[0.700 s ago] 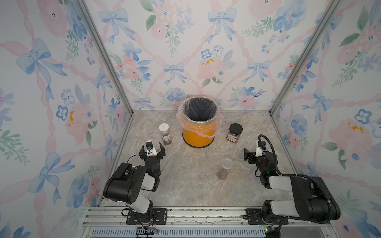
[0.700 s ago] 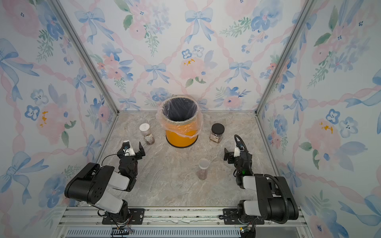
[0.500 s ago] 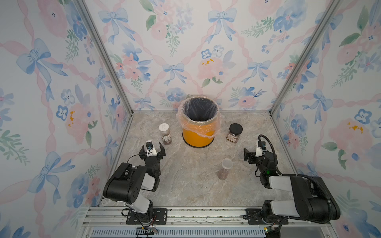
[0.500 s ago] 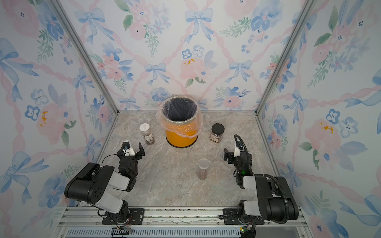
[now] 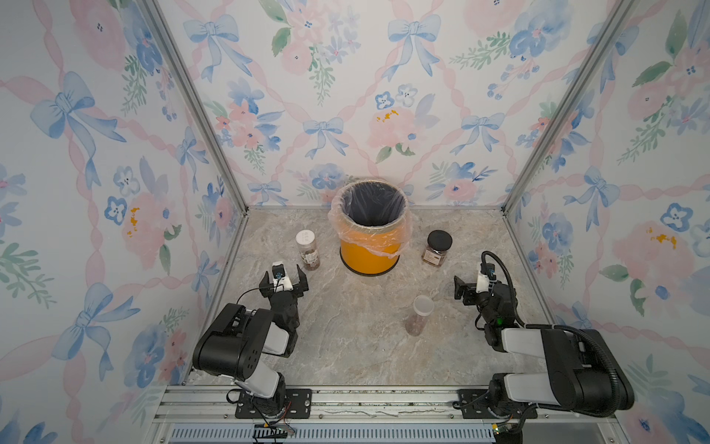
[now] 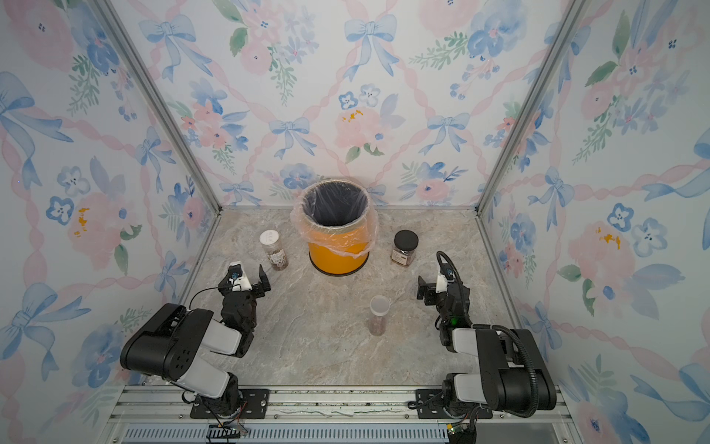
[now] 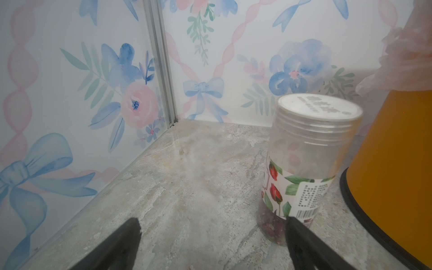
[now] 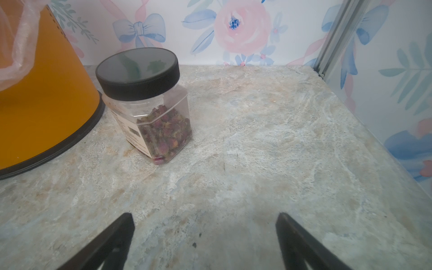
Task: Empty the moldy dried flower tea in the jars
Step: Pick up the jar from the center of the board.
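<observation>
Three jars stand on the marble floor in both top views. The round white-lidded jar [image 5: 307, 250] [image 6: 273, 250] has moldy dried flower tea [image 7: 272, 224] at its bottom. My left gripper [image 5: 283, 273] [image 7: 211, 224] is open just short of this jar, with one fingertip in front of its base. The squarish black-lidded jar [image 5: 437, 248] [image 8: 149, 105] holds reddish-brown tea [image 8: 166, 133]. My right gripper [image 5: 471, 282] [image 8: 205, 217] is open and empty, well short of it. The tall slim jar [image 5: 418, 315] [image 6: 378, 315] stands between the arms.
An orange bin [image 5: 370, 250] [image 6: 338, 253] with a clear plastic liner stands at the back centre, between the white-lidded and black-lidded jars. Floral walls with metal corner posts [image 5: 199, 115] close in three sides. A metal rail [image 5: 384, 399] runs along the front.
</observation>
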You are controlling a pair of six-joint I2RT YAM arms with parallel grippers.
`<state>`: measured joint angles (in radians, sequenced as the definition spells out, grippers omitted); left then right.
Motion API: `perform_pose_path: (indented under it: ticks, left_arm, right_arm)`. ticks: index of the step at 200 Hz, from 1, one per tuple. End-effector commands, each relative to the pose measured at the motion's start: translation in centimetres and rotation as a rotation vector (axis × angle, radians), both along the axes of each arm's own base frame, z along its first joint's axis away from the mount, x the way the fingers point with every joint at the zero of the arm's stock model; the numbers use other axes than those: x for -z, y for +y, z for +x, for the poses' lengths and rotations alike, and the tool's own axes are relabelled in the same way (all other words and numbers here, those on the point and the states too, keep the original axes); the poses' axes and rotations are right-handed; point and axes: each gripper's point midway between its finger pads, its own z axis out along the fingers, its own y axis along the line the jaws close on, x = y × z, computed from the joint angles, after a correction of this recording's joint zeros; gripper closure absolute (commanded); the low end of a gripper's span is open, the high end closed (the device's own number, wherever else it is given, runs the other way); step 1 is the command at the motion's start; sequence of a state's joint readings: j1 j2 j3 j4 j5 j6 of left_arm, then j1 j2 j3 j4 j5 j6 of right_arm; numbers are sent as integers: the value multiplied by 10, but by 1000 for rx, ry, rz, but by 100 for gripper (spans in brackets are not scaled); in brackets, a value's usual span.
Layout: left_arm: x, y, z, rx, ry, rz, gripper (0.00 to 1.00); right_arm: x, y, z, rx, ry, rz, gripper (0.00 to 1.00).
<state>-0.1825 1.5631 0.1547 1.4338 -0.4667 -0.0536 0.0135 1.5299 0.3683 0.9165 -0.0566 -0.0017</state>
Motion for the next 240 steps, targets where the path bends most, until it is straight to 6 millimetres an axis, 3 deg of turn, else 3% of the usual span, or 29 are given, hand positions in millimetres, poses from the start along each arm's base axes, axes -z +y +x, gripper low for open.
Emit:
perform_pose_path:
  ticks: [1, 97, 125, 145, 164, 194, 218, 240]
  left_arm:
    - [0, 2, 3, -9, 1, -11, 2]
    - [-5, 4, 1, -19, -7, -12, 2]
    - [-22, 0, -5, -26, -31, 12, 2]
    - [-48, 2, -11, -77, -65, 23, 2]
    - [-75, -5, -12, -84, -73, 1, 2]
    - [-119, -41, -16, 120, -94, -142, 2]
    - [-153, -82, -34, 388, -142, -249, 2]
    - [-164, -119, -52, 615, -117, -305, 2]
  right_arm:
    - [-1, 0, 5, -7, -3, -5, 3]
    - [-4, -3, 1, 15, -26, -10, 3]
    - [-36, -4, -2, 42, -20, -30, 3]
    - [-80, 4, -5, 30, -23, -19, 3]
    - [-136, 24, -11, -4, -37, 43, 3]
    - [-207, 89, -40, -188, 21, 23, 3]
    - [-229, 136, -79, -349, 140, -52, 3]
    - [-220, 163, -116, -462, 316, -146, 3]
